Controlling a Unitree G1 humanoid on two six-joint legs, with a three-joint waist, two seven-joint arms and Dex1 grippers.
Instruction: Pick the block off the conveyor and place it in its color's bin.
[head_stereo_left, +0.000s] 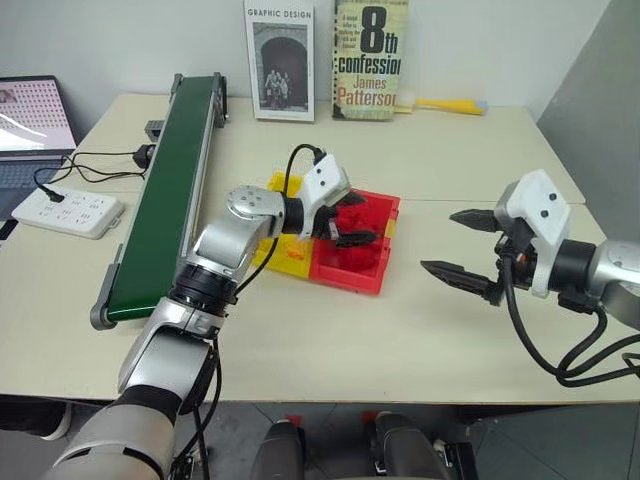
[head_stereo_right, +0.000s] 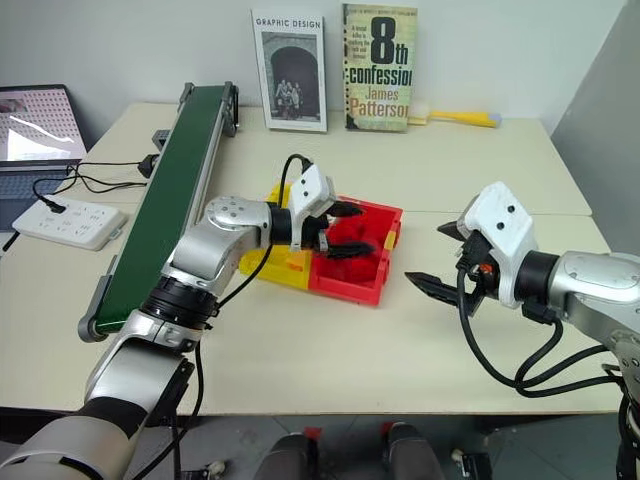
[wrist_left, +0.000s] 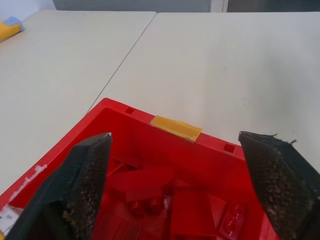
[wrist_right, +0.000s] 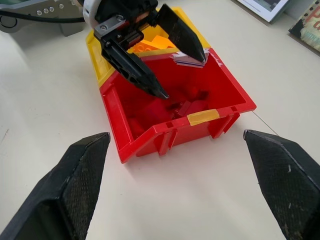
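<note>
Hovering over red bin (head_stereo_left: 352, 262), left end effector (head_stereo_left: 350, 226) spread, empty. Red block (wrist_left: 150, 187) lies inside bin among other red pieces; placement looks done. Conveyor (head_stereo_left: 165, 195) belt bare. Right end effector (head_stereo_left: 462, 243) spread, empty, apart above table (head_stereo_left: 420, 330). Left: withdraw arm.

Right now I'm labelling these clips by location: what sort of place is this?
Probably an office or lab set up for robot trials: pale tables, a small conveyor, a laptop with a power strip, and books against the wall.
</note>
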